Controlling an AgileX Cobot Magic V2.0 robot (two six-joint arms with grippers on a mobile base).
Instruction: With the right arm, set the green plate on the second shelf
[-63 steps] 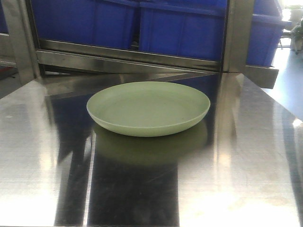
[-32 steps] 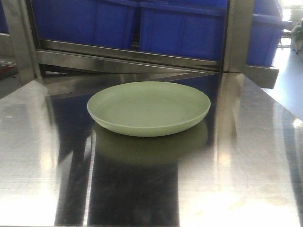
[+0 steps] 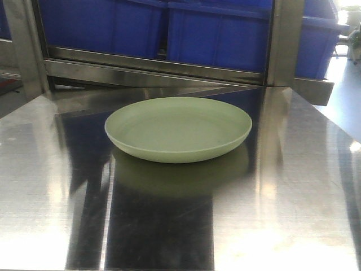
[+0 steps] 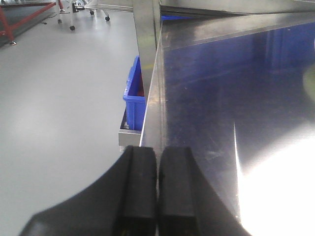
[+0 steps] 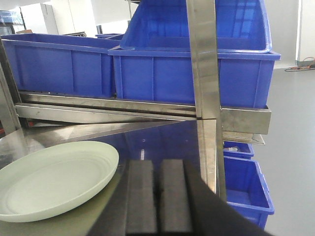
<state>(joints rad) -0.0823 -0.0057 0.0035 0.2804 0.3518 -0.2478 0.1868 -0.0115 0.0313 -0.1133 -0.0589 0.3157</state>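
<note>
The shiny steel tabletop fills most of the front view from the middle down to the bottom edge; it's mirror-like, with dark reflections running down the center and bright glare in the lower corners. Across the top of that frame sit big blue bins on a steel cross rail, with a steel upright at upper right; the right wrist view shows the same bins filling its upper half, that upright running top to bottom just right of center, and one more blue bin lower down at the right edge.

The green plate is flat on the tabletop, right side up, dead center of the front view with its own reflection just below it; nothing is touching it. In the right wrist view it's at lower left, partly cut off by the frame edge.

The right gripper is at bottom center of its own view – both black pads pressed together, nothing between them, and it's beside the plate's right rim but apart from it. The left gripper is at bottom center of its view – closed up the same way, empty, lined up over the tabletop's left edge, with grey floor off to the left.
</note>
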